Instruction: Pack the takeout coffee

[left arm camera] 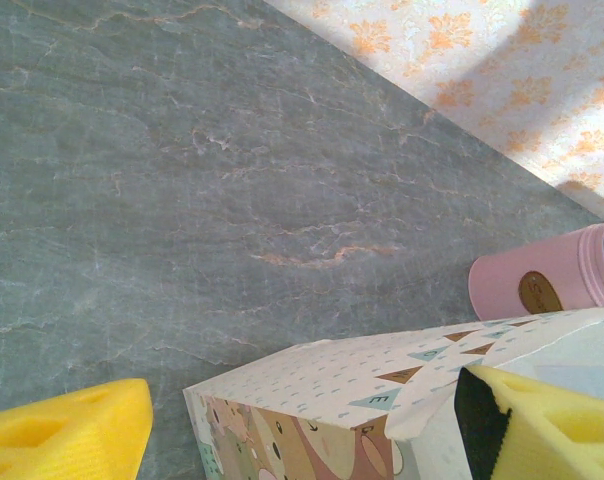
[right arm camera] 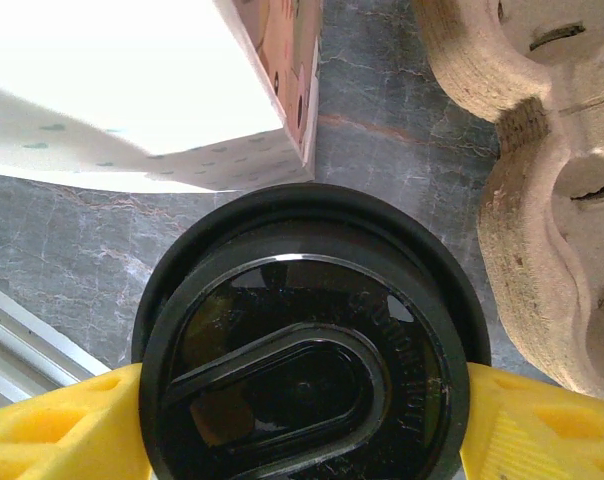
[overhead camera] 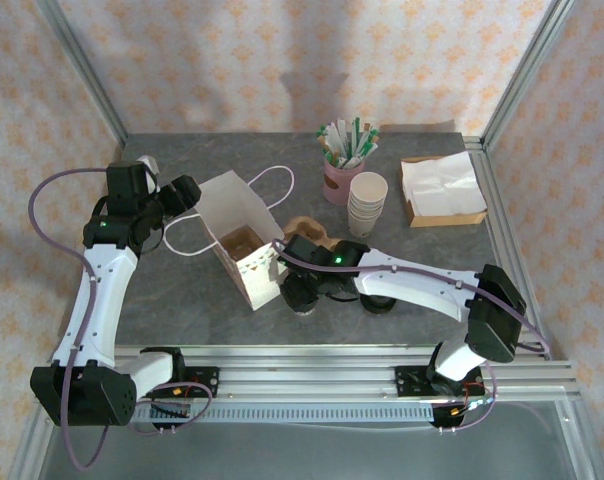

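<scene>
Over on the left, the left pincer is hovering at the bag, jaws standing wide apart. One yellow pad is hanging clear over the grey surface, the other is sitting at the bag's top edge, and the bag's corner is poking up between them. Nothing is being gripped there. The bag is standing upright with its mouth open.

Moving right, the coffee is sitting just beside the bag's near corner, outside it, with its black lid facing up. The right pincer is closing on it, a yellow pad pressing against each side of the lid. Whether the cup is resting on the surface or lifting off, I cannot tell.

Just beyond it, the cardboard carrier is lying on the surface. Further right and back, a pink cup of stirrers, a cup stack and a napkin box are lining the far side.
</scene>
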You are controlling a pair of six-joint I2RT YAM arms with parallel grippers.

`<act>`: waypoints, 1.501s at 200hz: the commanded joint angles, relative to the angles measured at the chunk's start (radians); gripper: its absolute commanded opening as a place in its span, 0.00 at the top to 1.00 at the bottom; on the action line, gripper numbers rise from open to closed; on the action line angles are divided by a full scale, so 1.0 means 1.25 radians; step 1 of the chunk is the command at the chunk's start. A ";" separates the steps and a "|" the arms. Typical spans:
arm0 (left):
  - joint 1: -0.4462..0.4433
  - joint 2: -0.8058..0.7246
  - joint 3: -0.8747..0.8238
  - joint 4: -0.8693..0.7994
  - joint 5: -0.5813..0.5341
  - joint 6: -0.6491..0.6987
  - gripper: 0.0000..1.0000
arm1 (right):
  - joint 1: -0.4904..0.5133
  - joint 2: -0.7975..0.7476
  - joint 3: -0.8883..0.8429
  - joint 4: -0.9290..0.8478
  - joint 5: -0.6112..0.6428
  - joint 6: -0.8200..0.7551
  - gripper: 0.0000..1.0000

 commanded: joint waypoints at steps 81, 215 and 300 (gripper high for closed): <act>0.006 -0.006 -0.007 0.002 0.008 0.021 0.19 | 0.006 -0.101 -0.057 -0.067 0.016 0.056 0.27; 0.006 -0.006 -0.008 0.002 0.008 0.022 0.19 | 0.005 -0.088 -0.085 -0.047 0.012 0.065 0.23; 0.006 -0.004 -0.008 0.003 0.007 0.021 0.19 | 0.007 -0.057 -0.089 -0.049 0.021 0.065 0.21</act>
